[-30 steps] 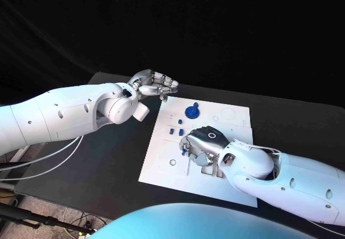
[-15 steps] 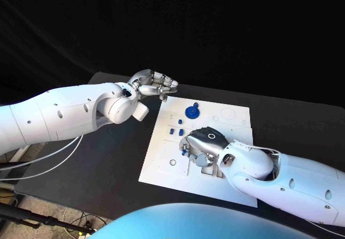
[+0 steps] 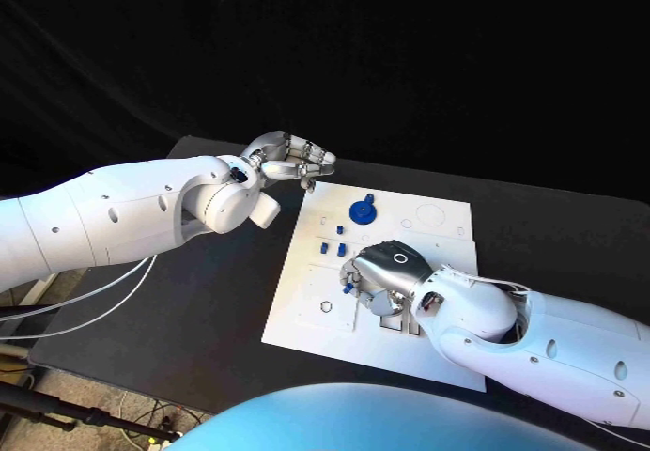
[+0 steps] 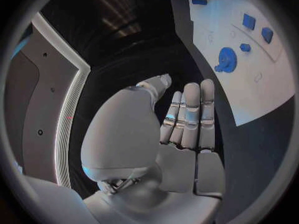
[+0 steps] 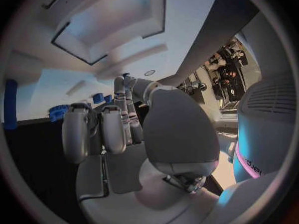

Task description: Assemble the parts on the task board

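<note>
Left hand: the left hand [image 3: 288, 158] hung above the far left corner of the tabletop [image 3: 203, 310], just beyond the task board's far left corner. In the left wrist view [image 4: 181, 119] its fingers [image 4: 191, 109] lay straight, side by side and pressed together, with the thumb alongside; nothing was in it.
Right hand: the right hand [image 3: 383, 274] was low over the middle of the task board [image 3: 305, 319], palm down, fingers curled under towards the board. The right wrist view [image 5: 118, 129] showed its fingers [image 5: 114, 127] bent and bunched close. Whether they clamped a part, I could not tell.
Task board: a white plate lying flat on the tabletop, under the right hand and to the near right of the left hand.
Blue gear: a round toothed blue part [image 3: 362, 209] sat on the board beyond the right hand, between the two hands, apart from both. The left wrist view showed it ahead of the left fingertips [image 4: 226, 60].
Small blue pieces: two short ones [image 3: 332, 249] stood side by side on the board just beyond the right hand's left side. Another blue piece [image 3: 348, 288] showed right at the right hand's curled fingers; contact could not be judged.
Recesses: dark-edged rectangular cut-outs [image 3: 395, 324] in the board lay just beside the right wrist, on its near side.
</note>
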Robot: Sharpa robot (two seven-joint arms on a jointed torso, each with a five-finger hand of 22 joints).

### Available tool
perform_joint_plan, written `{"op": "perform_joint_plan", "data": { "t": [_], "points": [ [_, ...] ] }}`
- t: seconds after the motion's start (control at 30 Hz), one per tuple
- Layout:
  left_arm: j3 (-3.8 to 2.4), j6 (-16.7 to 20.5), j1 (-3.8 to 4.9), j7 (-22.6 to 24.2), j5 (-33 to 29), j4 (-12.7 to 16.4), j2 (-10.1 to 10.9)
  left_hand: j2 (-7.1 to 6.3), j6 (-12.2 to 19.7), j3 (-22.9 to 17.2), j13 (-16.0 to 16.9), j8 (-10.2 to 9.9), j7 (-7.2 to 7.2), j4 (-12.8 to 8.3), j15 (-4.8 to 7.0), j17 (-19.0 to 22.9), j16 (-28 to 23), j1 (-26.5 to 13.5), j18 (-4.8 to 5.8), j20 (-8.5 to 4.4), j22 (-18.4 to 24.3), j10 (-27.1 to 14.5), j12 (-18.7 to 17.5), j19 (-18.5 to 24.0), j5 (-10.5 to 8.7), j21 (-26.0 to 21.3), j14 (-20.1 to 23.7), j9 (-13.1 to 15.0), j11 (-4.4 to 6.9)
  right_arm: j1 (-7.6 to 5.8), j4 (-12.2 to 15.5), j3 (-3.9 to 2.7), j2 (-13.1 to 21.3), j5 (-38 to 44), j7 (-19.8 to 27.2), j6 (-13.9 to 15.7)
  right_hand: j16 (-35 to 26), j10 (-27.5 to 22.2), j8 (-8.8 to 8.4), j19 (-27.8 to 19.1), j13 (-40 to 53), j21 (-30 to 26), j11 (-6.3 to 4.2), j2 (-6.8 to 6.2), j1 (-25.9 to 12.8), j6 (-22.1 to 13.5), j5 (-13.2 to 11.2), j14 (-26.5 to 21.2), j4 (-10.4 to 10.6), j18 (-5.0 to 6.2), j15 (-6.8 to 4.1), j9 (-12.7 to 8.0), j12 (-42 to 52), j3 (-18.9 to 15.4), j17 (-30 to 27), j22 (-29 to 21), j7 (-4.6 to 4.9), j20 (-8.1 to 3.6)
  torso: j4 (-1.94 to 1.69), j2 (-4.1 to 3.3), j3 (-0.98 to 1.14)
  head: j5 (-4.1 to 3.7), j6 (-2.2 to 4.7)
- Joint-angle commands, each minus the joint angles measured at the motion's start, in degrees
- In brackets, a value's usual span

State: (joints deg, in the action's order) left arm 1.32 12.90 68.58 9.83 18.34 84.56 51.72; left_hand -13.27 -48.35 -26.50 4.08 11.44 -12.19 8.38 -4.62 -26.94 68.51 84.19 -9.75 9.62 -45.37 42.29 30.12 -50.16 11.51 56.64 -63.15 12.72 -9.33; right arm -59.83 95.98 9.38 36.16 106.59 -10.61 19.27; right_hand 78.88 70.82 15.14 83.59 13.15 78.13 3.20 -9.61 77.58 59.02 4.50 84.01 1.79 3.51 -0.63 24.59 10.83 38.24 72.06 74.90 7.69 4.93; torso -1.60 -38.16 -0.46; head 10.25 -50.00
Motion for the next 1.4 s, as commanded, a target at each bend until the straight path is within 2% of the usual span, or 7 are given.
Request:
{"op": "perform_joint_plan", "data": {
  "t": [0.03, 0.57, 0.7, 0.93, 1.13, 1.27, 1.4],
  "points": [
    [-0.05, -1.13, 0.08, 0.06, -0.41, 0.06, -0.06, -0.35, -0.23, -0.16, -0.06, 0.18, -0.25, 0.21, 0.06, 0.07, 0.3, 0.07, -0.78, 0.38, 0.04, -0.46, 0.3, -0.13, 0.25, -0.27, 0.35, -0.08, 0.2, 0.08, 0.22, 0.03, 0.03, 1.3, -0.57, -0.45, 0.25, 0.37, 0.33, 0.45, 0.08, 0.23, 0.02, 0.54, -0.15, 0.34, 0.24, 2.3, -0.23, -0.81, -0.47, 0.1, -0.06, -0.1, 0.0, 8.87, -0.18, 0.0, 0.03, 0.0, 0.01, 0.02, 0.0],
    [-0.05, -1.26, 0.08, -0.03, -0.41, 0.04, -0.14, -0.36, -0.26, -0.19, -0.08, 0.19, -0.26, 0.21, 0.04, 0.1, 0.31, 0.1, -0.78, 0.4, 0.04, -0.61, 0.28, -0.1, 0.25, -0.28, 0.39, -0.08, 0.18, 0.09, -0.32, 0.04, -1.02, 1.38, -1.02, -3.1, 0.08, 0.35, 0.15, 0.2, 0.24, -0.22, 0.07, -0.08, -1.45, 0.02, -0.33, 2.24, -0.02, -0.7, -0.41, 0.19, -0.48, -0.78, -0.32, 8.73, -0.2, 0.07, -0.02, -0.03, -0.15, -0.32, 0.0],
    [-0.05, -1.28, 0.09, -0.05, -0.41, 0.05, -0.19, -0.36, -0.26, -0.19, -0.08, 0.19, -0.26, 0.21, 0.04, 0.1, 0.31, 0.1, -0.78, 0.4, 0.04, -0.61, 0.28, -0.1, 0.25, -0.28, 0.39, -0.08, 0.18, 0.09, -0.57, 0.09, -1.49, 1.41, -1.11, -3.9, 0.0, 0.28, -0.02, 0.14, 0.28, -0.34, 0.1, -0.37, -2.02, -0.17, -0.41, 2.22, 0.17, -0.68, -0.39, 0.16, -0.69, -0.98, -0.46, 8.7, -0.18, 0.1, -0.06, -0.01, -0.09, -0.21, 0.0],
    [-0.05, -1.35, 0.09, -0.14, -0.41, 0.06, -0.13, -0.36, -0.26, -0.19, -0.08, 0.19, -0.26, 0.21, 0.04, 0.1, 0.31, 0.1, -0.78, 0.4, 0.04, -0.61, 0.28, -0.1, 0.25, -0.28, 0.39, -0.08, 0.18, 0.09, -0.77, 0.2, -1.59, 1.42, -1.23, -4.28, 0.0, 0.26, -0.3, 0.07, 0.41, -0.51, 0.19, -1.03, -3.21, -0.43, 1.34, 2.21, 0.59, -0.65, -0.32, 0.14, -1.14, -1.78, -0.49, 8.71, -0.13, 0.16, 0.05, 0.04, -0.09, -0.24, 0.0],
    [-0.05, -1.5, 0.09, -0.22, -0.41, 0.05, -0.09, -0.36, -0.26, -0.19, -0.08, 0.19, -0.26, 0.21, 0.04, 0.1, 0.31, 0.1, -0.78, 0.4, 0.04, -0.61, 0.28, -0.1, 0.25, -0.28, 0.39, -0.08, 0.18, 0.09, -0.73, 0.23, -1.17, 1.46, -1.47, -2.84, 0.14, -1.69, -1.98, -0.09, 0.23, -0.92, 1.12, -2.43, -4.66, -2.77, 1.27, 2.24, 1.35, -0.61, 0.39, -0.57, -2.71, -2.64, -0.36, 8.63, 0.89, 0.62, 0.05, 0.05, -0.04, -0.35, 0.0],
    [-0.05, -1.61, 0.09, -0.24, -0.41, 0.05, -0.05, -0.35, -0.3, -0.28, -0.11, 0.2, -0.28, 0.2, 0.02, 0.16, 0.34, 0.19, -0.78, 0.42, 0.03, -0.82, 0.28, -0.07, 0.25, -0.29, 0.46, -0.09, 0.15, 0.09, -0.34, 0.24, -0.5, 1.75, -1.7, -1.65, 0.24, -3.16, -3.92, -0.25, 0.16, -1.32, 1.35, -3.27, -4.95, -5.66, 0.99, 2.23, 1.49, -0.51, 0.67, -1.39, -3.16, -2.91, -0.3, 8.52, 0.77, 0.98, 0.01, 0.04, -0.04, -0.41, 0.0],
    [-0.05, -1.76, 0.09, -0.27, -0.41, 0.02, 0.02, -0.35, -0.3, -0.28, -0.11, 0.2, -0.28, 0.2, 0.02, 0.16, 0.34, 0.19, -0.78, 0.42, 0.03, -0.82, 0.28, -0.07, 0.25, -0.29, 0.46, -0.09, 0.15, 0.05, 0.8, 0.21, 0.74, 2.01, -1.81, -0.6, 0.14, -4.42, -4.58, -0.44, 0.12, -1.74, 1.3, -3.88, -5.09, -6.54, 0.87, 2.14, 1.54, -0.41, 0.67, -1.66, -3.34, -3.25, -0.51, 8.37, 0.66, 1.06, 0.04, 0.03, 0.0, -0.4, 0.0]
  ]
}}
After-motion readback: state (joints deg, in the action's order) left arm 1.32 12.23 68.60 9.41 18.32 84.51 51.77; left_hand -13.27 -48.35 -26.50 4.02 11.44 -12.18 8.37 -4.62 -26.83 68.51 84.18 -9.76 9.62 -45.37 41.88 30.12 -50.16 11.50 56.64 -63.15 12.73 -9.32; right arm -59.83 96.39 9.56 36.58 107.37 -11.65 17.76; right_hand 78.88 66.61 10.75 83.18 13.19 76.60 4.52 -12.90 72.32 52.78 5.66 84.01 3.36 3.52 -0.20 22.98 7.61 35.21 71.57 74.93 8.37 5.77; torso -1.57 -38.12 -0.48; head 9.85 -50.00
